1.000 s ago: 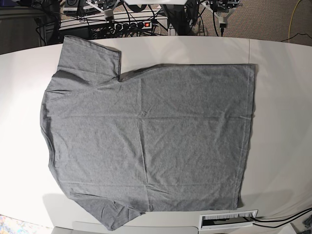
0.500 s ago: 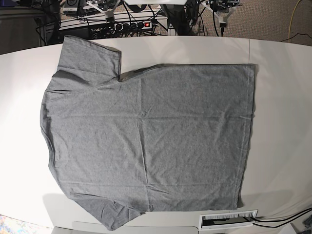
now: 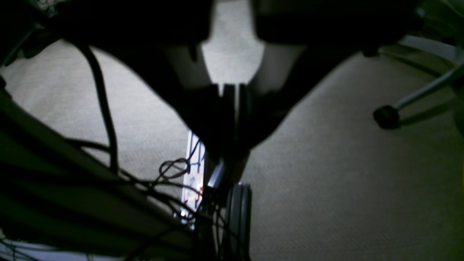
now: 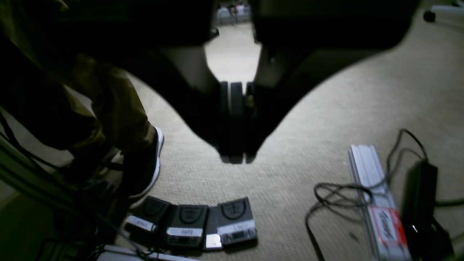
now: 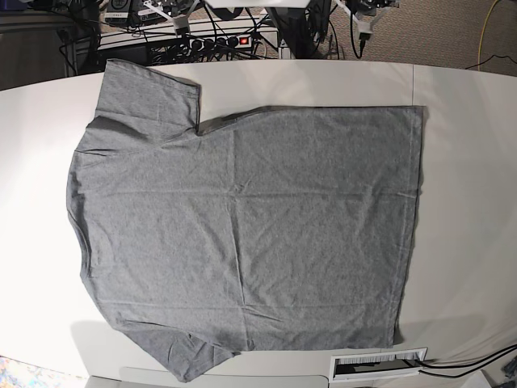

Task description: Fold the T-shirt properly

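the t-shirt (image 5: 242, 230) lies flat and unfolded across the middle of the tabletop (image 5: 468, 162), sleeves at ten and seven o'clock, hem toward three, so folding has not begun. both jaws are clenched on nothing: the left gripper (image 3: 232, 105) and right gripper (image 4: 235, 123) hang over the floor, off the tabletop. next, i judge, each must open, come over the cloth and pinch an edge.

1. The pedals (image 4: 192, 221) on the floor carry pale label strips, too blurred to read.
2. A white rail (image 4: 378, 203) on the floor bears a red-edged sticker with slanted script that cannot be made out.
3. The slotted plate (image 5: 378, 364) at the bench edge shows only bars, no readable marks.
4. The T-shirt (image 5: 242, 226) has no print.
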Available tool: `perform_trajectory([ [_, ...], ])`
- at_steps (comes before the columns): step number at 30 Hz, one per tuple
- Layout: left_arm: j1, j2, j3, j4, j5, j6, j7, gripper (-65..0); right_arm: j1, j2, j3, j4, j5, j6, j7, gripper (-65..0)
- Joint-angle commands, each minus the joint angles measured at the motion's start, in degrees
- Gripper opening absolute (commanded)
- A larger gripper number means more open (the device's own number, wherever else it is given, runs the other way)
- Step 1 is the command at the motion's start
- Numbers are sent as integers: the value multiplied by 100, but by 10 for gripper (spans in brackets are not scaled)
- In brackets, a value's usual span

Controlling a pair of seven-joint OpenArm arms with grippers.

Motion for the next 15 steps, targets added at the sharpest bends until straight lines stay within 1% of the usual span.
perform_trajectory([
  [1,142,-46,11,31,4,-24,-39,-650,-90,66,-11,26,-131,-24,-13,-650],
  [3,317,-101,11,92,2,-28,-164,-650,-199,120,-11,39,-326,-24,2,-650],
  [6,669,-221,11,323,2,-26,-236,-650,-463,308,-11,289,-363,-22,-4,-650],
  [10,1226,-450,11,868,2,-28,-444,-650,-962,702,-11,1029,-363,-20,-138,-650],
  [15,1978,-839,11,1853,2,-79,-459,-650,-1615,1274,-11,2203,-365,-26,-442,-650],
])
